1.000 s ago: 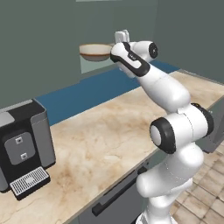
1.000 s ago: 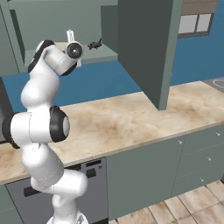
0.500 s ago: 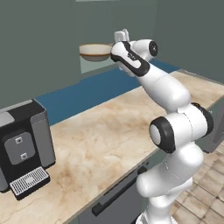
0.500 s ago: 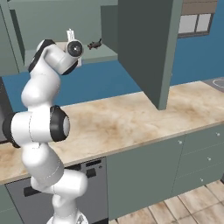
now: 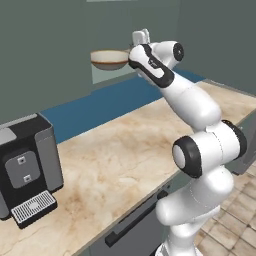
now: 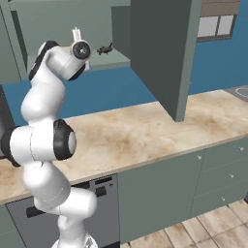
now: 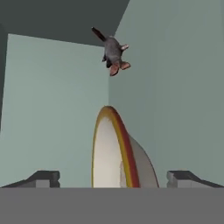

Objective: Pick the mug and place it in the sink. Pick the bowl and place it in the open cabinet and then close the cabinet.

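The cream-tan bowl (image 5: 110, 59) rests on the shelf inside the open grey-green cabinet (image 6: 114, 59). My gripper (image 5: 136, 44) is raised to that shelf, right beside the bowl. In the hand view the bowl (image 7: 111, 151) shows edge-on between the two fingertips (image 7: 43, 178), with a clear gap on each side. My gripper (image 7: 114, 178) is open and touches nothing. The cabinet door (image 6: 163, 51) stands swung out over the counter. The mug and the sink are out of view.
A small grey animal figure (image 7: 113, 50) lies deeper on the same shelf (image 6: 104, 49). A black coffee machine (image 5: 27, 170) stands on the marble counter (image 5: 115, 155) at the left. Grey-green drawers (image 6: 218, 169) run below the counter.
The jaws are open wide beside the bowl, which still sits on the shelf. The arm has hardly moved.
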{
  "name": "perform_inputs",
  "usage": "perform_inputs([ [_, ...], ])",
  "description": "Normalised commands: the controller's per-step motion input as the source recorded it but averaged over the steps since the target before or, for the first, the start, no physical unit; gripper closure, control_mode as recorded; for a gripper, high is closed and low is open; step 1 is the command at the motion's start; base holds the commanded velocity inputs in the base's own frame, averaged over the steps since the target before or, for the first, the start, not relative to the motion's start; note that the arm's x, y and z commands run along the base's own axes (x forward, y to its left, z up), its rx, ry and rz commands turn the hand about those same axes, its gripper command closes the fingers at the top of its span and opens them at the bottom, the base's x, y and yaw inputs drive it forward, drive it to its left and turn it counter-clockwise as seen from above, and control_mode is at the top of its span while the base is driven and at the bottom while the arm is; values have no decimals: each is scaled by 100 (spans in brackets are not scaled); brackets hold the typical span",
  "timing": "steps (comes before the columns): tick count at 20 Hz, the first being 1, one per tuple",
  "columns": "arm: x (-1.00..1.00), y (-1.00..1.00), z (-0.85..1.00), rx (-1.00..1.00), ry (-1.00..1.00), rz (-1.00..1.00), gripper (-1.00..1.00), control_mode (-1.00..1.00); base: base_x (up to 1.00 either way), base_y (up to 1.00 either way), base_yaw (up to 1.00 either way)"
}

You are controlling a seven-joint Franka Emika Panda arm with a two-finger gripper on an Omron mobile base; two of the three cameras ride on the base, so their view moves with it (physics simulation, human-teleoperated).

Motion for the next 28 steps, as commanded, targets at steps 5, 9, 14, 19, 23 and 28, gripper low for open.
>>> perform_inputs([
  [5,-71,-13,18,11,0,-1,-100,-100,0,0,0],
  [9,-100,-7,-19,8,0,-5,-100,-100,0,0,0],
  [14,-100,-16,-52,9,-1,-11,-100,-100,0,0,0],
  [19,-100,-34,-12,11,1,-7,-100,-100,0,0,0],
  [23,-100,-15,3,5,0,-5,-100,-100,0,0,0],
  [28,-81,-16,14,8,4,-5,-100,-100,0,0,0],
])
